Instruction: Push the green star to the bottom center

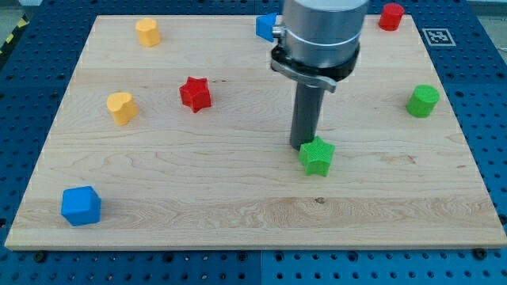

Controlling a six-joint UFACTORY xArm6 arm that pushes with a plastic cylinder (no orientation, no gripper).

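The green star (317, 156) lies on the wooden board (253, 214), right of the middle and a little below it. My tip (303, 146) stands right against the star's upper left edge, touching it or nearly so. The rod rises from there to the arm's grey body at the view's top.
A red star (195, 93) lies left of centre. A yellow block (121, 107) and a yellow block (147, 32) are at the left. A blue cube (81, 206) sits bottom left. A blue block (266, 25), partly hidden by the arm, a red cylinder (390, 16) and a green cylinder (423, 100) are at the top and right.
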